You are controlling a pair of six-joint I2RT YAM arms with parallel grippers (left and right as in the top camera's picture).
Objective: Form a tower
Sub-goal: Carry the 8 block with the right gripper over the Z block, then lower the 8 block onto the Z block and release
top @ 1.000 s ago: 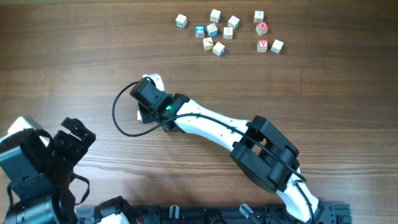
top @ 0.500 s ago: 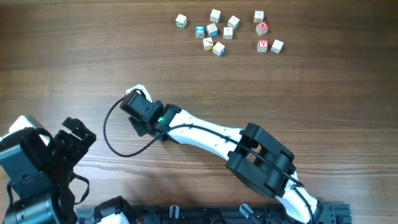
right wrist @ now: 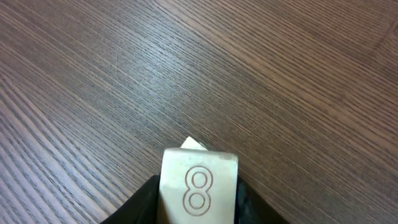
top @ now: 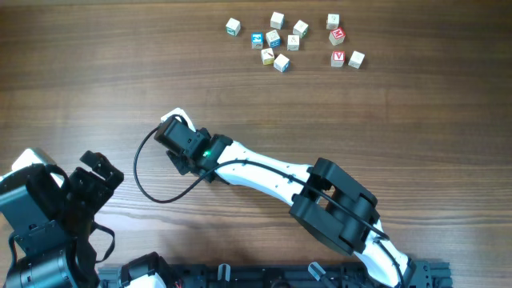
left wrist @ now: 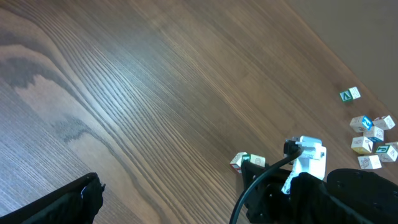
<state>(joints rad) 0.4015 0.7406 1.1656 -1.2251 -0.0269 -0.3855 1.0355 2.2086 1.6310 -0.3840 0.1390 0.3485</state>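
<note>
Step in hand is judged to be the setting of the top cube [right wrist: 199, 183] on the tower [left wrist: 239, 162]. The left fingers [top: 102, 170] are best left parked, well apart from it. The right fingers [right wrist: 144, 200] should be opened evenly on both sides and raised straight up, with no sideways move until the cube is cleared, so nothing is dragged or tipped. A next cube would be fetched from the loose cubes [top: 280, 40], far beyond the right fingers on the tabletop [top: 400, 120].

Left fingers: spread wide, nothing held or touched. Right fingers: narrow, one at each side of the top cube's "8" face. Whether it is pressed or just freed cannot be told. The tower sits between the right fingers, and another cube's corner peeks out just behind the top one.
</note>
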